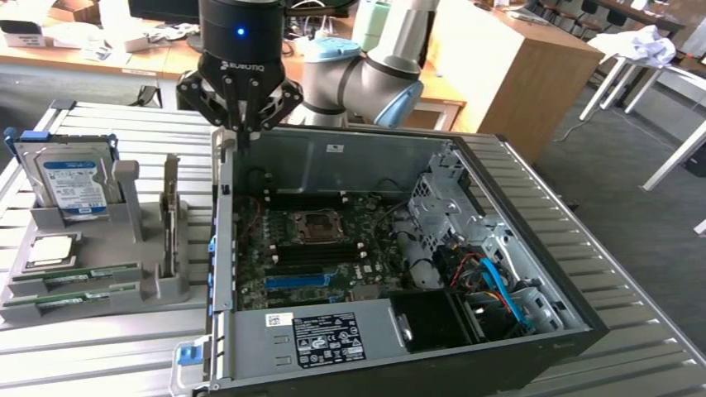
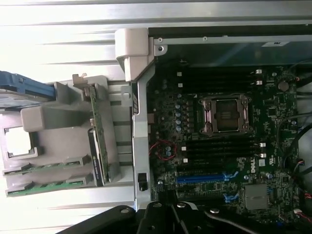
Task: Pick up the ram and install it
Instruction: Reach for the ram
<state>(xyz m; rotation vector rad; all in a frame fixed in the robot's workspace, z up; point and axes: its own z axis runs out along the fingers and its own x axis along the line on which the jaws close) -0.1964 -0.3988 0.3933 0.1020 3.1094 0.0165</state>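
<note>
1. Though its fingers are pressed together with nothing between them, the gripper (image 1: 240, 131) hangs over the far corner of the open computer case (image 1: 342, 161), on the exterior view's left side of that case.
2. The ram (image 1: 83, 277) stands on its long edge in a grey holder (image 1: 155, 285), which stands on the slatted metal table (image 1: 99, 360) just beside the case, on the exterior view's left.
3. A second, matching stick (image 1: 69, 300) lies parallel to the ram and just nearer the camera. Both are at the near end of the holder, well apart from the gripper.
4. In the wrist view, the two green sticks (image 2: 44, 165) (image 2: 44, 187) sit side by side in their slots in the holder.
5. The far end of the holder carries an upright hard drive (image 1: 75, 178) with a blue label. A square silver processor chip (image 1: 50, 251) lies between the drive and the sticks.
6. A thin card (image 1: 171, 215) stands on edge in the holder, on the side closest to the case.
7. Inside the case, the motherboard (image 1: 331, 265) lies face up, with the processor socket (image 2: 225, 114) towards its far part.
8. Black memory slots (image 2: 219, 146) run alongside the socket, and a blue slot (image 2: 202, 179) lies nearer.
</note>
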